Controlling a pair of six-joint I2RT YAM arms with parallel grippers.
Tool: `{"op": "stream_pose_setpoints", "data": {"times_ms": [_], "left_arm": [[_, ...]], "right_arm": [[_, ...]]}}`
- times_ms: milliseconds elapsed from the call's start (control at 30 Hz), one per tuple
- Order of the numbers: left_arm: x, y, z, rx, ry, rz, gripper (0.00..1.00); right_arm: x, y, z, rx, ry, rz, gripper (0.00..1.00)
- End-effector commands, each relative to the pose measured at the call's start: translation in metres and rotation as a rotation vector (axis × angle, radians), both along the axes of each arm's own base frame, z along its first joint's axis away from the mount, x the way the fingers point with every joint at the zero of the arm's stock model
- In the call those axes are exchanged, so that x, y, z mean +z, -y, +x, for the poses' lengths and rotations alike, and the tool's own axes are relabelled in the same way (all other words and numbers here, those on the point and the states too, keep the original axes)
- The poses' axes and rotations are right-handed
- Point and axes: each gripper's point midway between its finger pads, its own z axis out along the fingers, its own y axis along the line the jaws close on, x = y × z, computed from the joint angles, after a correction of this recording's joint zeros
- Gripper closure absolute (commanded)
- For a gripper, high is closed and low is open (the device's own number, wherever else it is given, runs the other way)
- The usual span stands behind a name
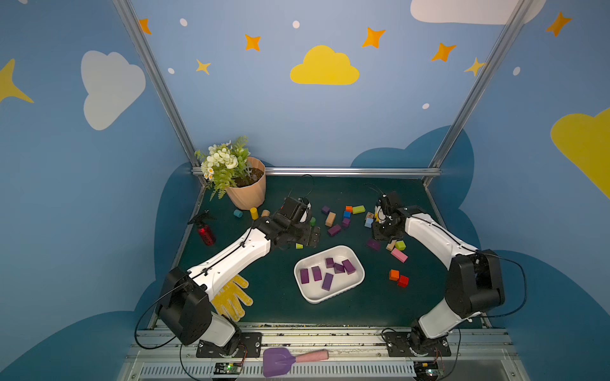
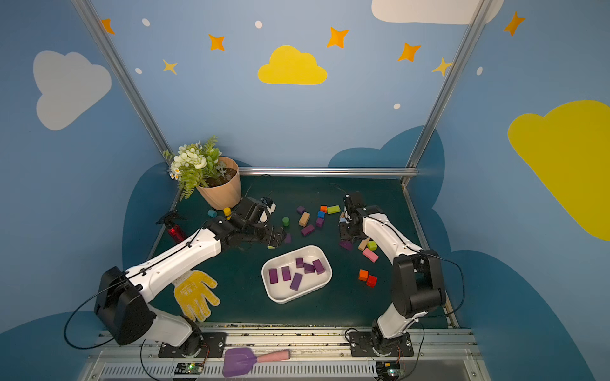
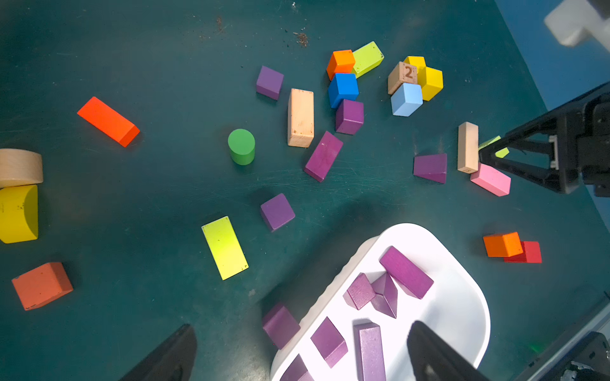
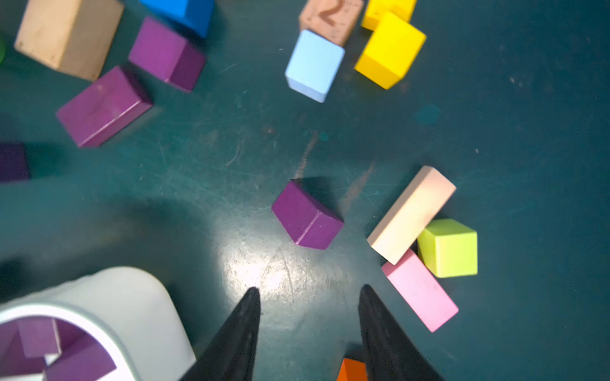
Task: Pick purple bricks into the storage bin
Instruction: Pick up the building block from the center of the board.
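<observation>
The storage bin (image 1: pixel 317 299) (image 2: pixel 284 299), a white tray, lies mid-table with several purple bricks (image 1: pixel 348 266) inside. Loose purple bricks lie behind it (image 1: pixel 334 230) (image 3: pixel 323 156). One rests against the bin's wall (image 3: pixel 280 325). My left gripper (image 1: pixel 312 236) (image 3: pixel 302 330) hovers wide open over the bin's left edge (image 3: pixel 462 264), holding nothing. My right gripper (image 1: pixel 378 232) (image 4: pixel 308 288) stands open and empty, low over the mat. A purple brick (image 4: pixel 307 214) (image 1: pixel 373 244) lies just ahead of its fingertips, untouched. The bin's corner (image 4: pixel 132 297) is beside it.
A pink block (image 1: pixel 398 254), a wooden block and a lime cube (image 4: pixel 449 247) crowd the right gripper's side. Orange and red cubes (image 1: pixel 397 277) sit nearer the front. Flowerpot (image 1: pixel 246 191), spray bottle (image 1: pixel 206 231), yellow glove (image 1: pixel 231 297) stand left. A purple scoop (image 1: pixel 277 361) lies on the front rail.
</observation>
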Motion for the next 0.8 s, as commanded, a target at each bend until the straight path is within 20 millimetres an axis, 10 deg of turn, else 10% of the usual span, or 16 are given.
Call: {"op": "stream_pose_setpoints", "data": {"times_ms": [0, 300, 767], "left_arm": [[-0.002, 0.0, 0.001, -0.014, 0.006, 0.013, 0.0], [-0.012, 0.0, 0.002, -0.021, 0.006, 0.041, 0.0], [-0.027, -0.005, 0.008, -0.007, 0.018, 0.099, 0.0]], "right_arm": [[0.004, -0.007, -0.006, 0.176, 0.031, -0.003, 0.49], [0.018, -0.009, -0.002, 0.309, 0.07, -0.041, 0.42], [-0.017, -0.005, -0.001, 0.346, -0.03, -0.136, 0.39]]}}
